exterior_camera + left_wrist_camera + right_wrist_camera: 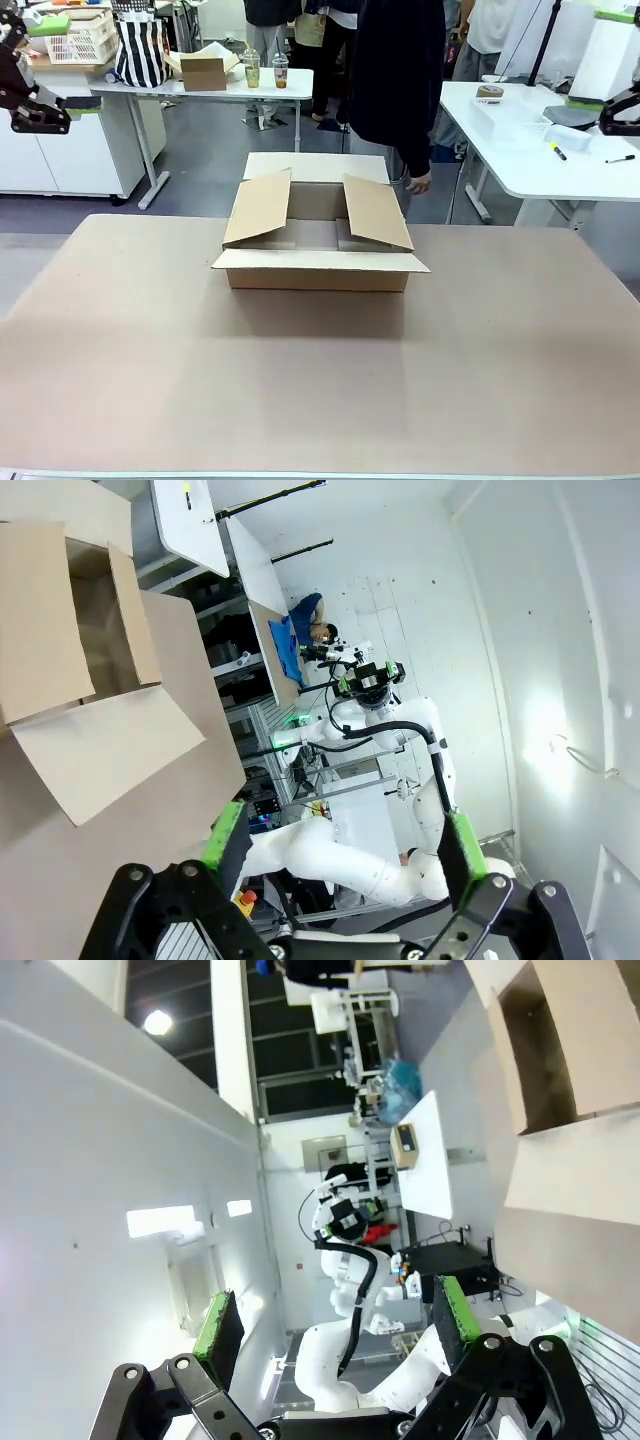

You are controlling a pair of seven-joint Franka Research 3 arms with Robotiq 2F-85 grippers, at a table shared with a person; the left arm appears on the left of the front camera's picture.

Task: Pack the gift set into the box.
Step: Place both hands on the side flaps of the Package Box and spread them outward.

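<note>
Box [318, 255] mid-table [300, 400], flaps open, visible floor bare. Packing not begun, I'd say. Person's hand [420, 182] by far flap. L gripper [343, 840] wide, empty; R gripper [335, 1322] same. Next: gift set needs fetching or handover, then lowering btwn side flaps.

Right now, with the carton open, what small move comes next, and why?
Probably lower the open left pincer to nudge the left flap outward: on the large brown corrugated cardboard box, it and the right flap lean inward over the opening; the right pincer is open too.
</note>
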